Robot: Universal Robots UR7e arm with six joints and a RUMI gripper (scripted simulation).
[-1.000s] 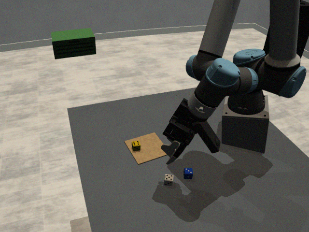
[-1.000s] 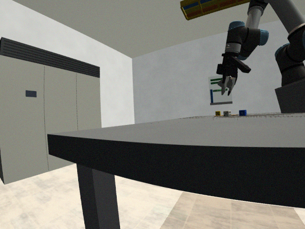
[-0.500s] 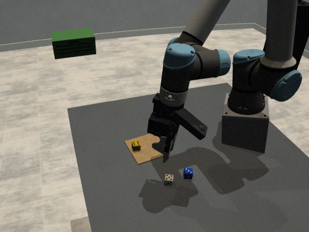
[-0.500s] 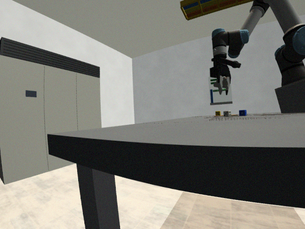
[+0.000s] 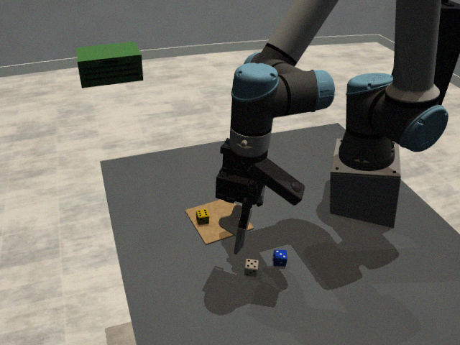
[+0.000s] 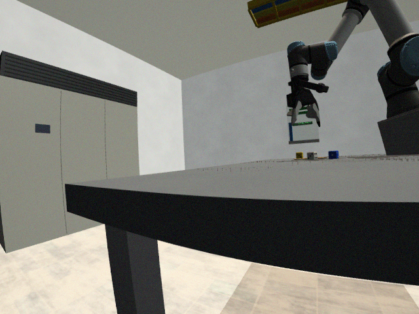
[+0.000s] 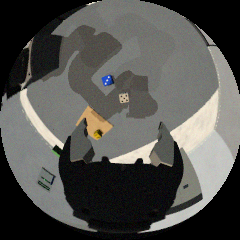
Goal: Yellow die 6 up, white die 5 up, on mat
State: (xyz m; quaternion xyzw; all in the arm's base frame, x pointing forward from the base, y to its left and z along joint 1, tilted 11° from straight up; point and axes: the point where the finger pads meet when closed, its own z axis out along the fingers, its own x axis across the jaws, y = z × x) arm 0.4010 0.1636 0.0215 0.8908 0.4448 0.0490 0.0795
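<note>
Nearest the top view's camera, your white die (image 5: 251, 267) (image 6: 311, 156) (image 7: 124, 98) shows 5 off the near side of the tan mat (image 5: 211, 233) (image 6: 323, 157) (image 7: 90, 116), with your blue die (image 5: 279, 258) (image 6: 333, 154) (image 7: 107, 80), 3 up, also off the mat and nearer the arm's base (image 5: 366, 196). Above the tabletop (image 5: 167, 178) (image 6: 236, 182) (image 7: 175, 60) near the mat, your gripper (image 5: 239, 241) (image 6: 306, 125) (image 7: 123, 120) hangs with jaws spread fully, gripping nothing, while your yellow die (image 5: 203, 216) (image 6: 298, 155) (image 7: 98, 134) sits flat on the mat, 6 up, and a green box (image 5: 109, 62) (image 7: 57, 150) stands well beyond it.

Gripper (image 5: 238, 248) (image 6: 306, 125) (image 7: 123, 120): swung toward nine o'clock in the top view over the last second, from a slant to nearly upright
Fingers (image 6: 296, 113): spread wider than half a second ago
Blue-capped wrist (image 5: 254, 83) (image 6: 296, 50): shifted toward ten o'clock in the top view since a second ago
Arm's shadow (image 5: 226, 293): slid toward nine o'clock on the table
</note>
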